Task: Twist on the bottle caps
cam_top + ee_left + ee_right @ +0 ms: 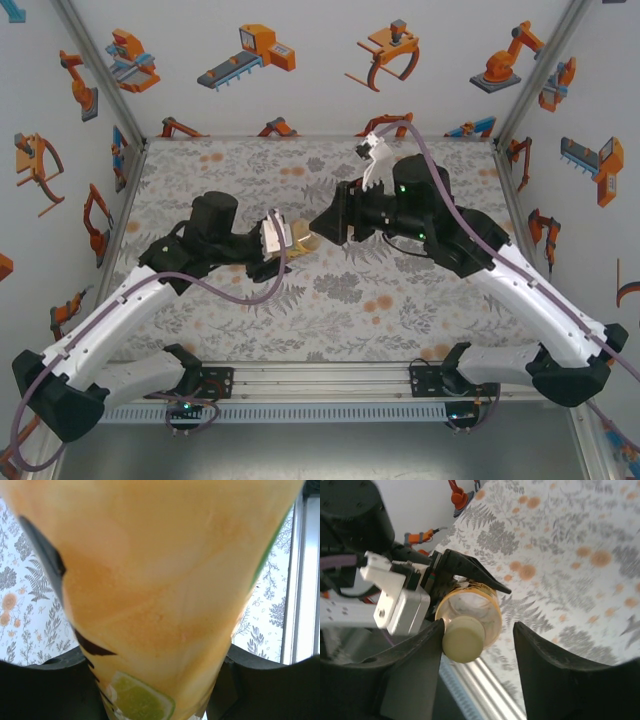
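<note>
**capfan:** where's the juice bottle (479,605) at?

**benchrat:** Up off the floral tablecloth (570,555), around mid-table, lying roughly sideways in the left gripper (155,692). The black fingers (45,690) are clamped on either side of the body, so it's closed tight on the bottle.

**capfan:** plastic?

**benchrat:** Yeah, smooth round plastic. From the left wrist, the body is a mottled yellow-orange wrap with a printed lime slice (140,700) low down and a dark stripe (47,555) along one side. From the right wrist, the shoulder looks clear with an orange band round it. Can't tell if there's any liquid inside.

**capfan:** and the cap?

**benchrat:** Pale yellow cap (464,640), small, round and matte. It's sitting on the bottle's neck and facing the right gripper (479,630). I can't tell how far it's threaded on.

**capfan:** is the right one gripping it?

**benchrat:** Nope. Its two chunky black fingers stand apart on either side of the cap. One is right at the cap's edge, touching or as good as. The other is well clear, with cloth showing in the gap. So it's open and holding nothing.

**capfan:** cloth pattern?

**benchrat:** Grey ferns and leaves with orange flowers, lying flat.
</note>
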Tool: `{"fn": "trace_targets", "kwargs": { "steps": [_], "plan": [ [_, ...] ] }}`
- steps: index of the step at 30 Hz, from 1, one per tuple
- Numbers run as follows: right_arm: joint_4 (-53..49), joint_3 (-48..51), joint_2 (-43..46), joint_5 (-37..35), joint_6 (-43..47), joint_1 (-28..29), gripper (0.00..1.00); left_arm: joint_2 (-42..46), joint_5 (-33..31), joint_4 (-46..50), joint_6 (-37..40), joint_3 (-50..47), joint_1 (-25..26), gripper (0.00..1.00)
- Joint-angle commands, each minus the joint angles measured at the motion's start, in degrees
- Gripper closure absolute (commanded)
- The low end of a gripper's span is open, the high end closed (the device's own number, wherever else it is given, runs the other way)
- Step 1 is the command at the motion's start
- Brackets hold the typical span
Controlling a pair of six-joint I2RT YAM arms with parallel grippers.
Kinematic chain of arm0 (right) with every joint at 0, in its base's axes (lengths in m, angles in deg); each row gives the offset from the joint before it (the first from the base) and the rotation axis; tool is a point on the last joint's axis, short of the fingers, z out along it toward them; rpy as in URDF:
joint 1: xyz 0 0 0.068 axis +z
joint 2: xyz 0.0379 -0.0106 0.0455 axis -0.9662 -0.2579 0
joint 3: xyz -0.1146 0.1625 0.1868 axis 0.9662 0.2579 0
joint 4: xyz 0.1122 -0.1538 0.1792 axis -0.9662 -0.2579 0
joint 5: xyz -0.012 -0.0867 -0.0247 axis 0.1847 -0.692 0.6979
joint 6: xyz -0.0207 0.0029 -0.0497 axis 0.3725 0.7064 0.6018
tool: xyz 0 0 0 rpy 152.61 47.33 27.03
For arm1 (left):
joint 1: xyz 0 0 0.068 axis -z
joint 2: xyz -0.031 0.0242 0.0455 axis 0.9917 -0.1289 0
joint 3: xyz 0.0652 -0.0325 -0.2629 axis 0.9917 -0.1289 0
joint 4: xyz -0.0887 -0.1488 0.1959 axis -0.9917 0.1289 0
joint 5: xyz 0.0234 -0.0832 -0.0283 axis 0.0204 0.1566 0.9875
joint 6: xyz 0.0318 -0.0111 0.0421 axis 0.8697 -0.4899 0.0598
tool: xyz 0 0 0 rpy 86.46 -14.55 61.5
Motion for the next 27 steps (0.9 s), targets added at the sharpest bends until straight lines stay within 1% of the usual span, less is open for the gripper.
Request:
{"fn": "trace_targets", "kwargs": {
  "steps": [1,6,8,10,15,21,27],
  "plan": [
    [1.63,-2.48,2.01,3.5,17.25,0.14,0.43,2.04,3.49,-0.46,-0.18,0.42,0.13,0.89],
    [-0.61,-3.84,1.78,20.51,34.64,0.14,0.43,4.2,4.63,0.77,-0.59,-0.64,0.12,0.88],
    [-2.64,-5.1,1.03,25.11,39.43,0.14,0.43,5.08,4.92,1.12,-0.69,-1.19,0.1,0.88],
    [-5.79,-7.37,-0.24,28.07,43.81,0.14,0.43,5.65,4.97,1.62,-0.72,-1.68,0.09,0.88],
    [-11.41,-11.33,-3.04,30.48,51.53,0.1,0.45,6.25,4.89,4.04,0.43,-1.59,0.06,0.88],
    [-10.35,-12.11,-4.65,31.1,51.79,0.09,0.53,6.66,4.22,5.32,0.81,-1.37,0.12,0.88],
    [-9.47,-10.96,-4.62,28.53,51.78,0.14,0.57,6.43,4.43,5.33,0.71,-1.13,0.11,0.88]
  ]
}}
